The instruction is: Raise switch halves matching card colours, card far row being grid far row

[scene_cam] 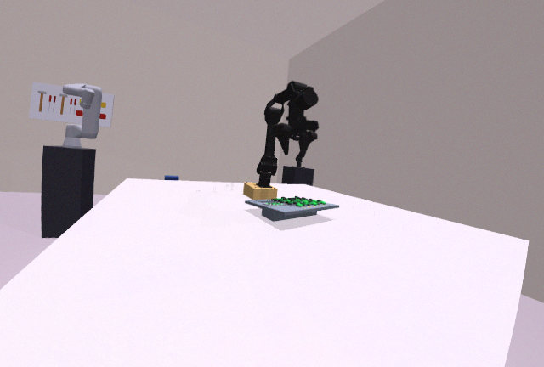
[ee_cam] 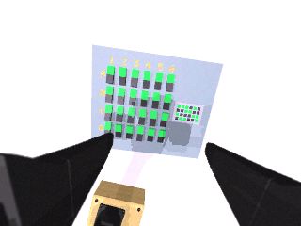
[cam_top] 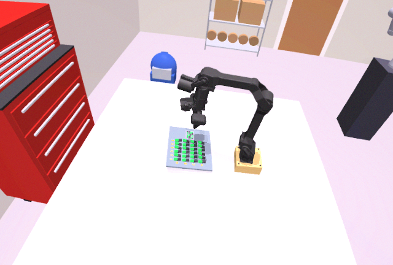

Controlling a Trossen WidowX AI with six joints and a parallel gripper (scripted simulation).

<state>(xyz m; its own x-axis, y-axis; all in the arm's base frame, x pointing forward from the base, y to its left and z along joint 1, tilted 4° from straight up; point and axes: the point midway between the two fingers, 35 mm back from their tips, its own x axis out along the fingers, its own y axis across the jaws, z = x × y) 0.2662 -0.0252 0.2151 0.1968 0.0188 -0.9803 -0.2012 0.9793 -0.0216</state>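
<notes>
The grey-blue panel (cam_top: 171,131) (scene_cam: 280,211) (ee_cam: 202,77) stands on the white table in front of the arm. Its switches (cam_top: 176,143) (ee_cam: 135,73) stand in lettered rows and numbered columns, each with a green far half and a dark near half. Which halves are raised is too small to tell surely. The small card (cam_top: 190,134) (ee_cam: 188,113) of green and dark squares lies right of the grid in the wrist view. My gripper (cam_top: 195,126) (scene_cam: 292,159) (ee_cam: 159,142) is open and empty, high above the panel, with its fingers wide apart.
The arm's wooden base block (cam_top: 247,167) (scene_cam: 260,190) (ee_cam: 123,192) stands on the near side of the panel. A dark shadow (ee_cam: 179,134) falls on the panel beside the card. A red cabinet (cam_top: 63,97) and a blue helmet-like object (cam_top: 163,64) are beyond the table.
</notes>
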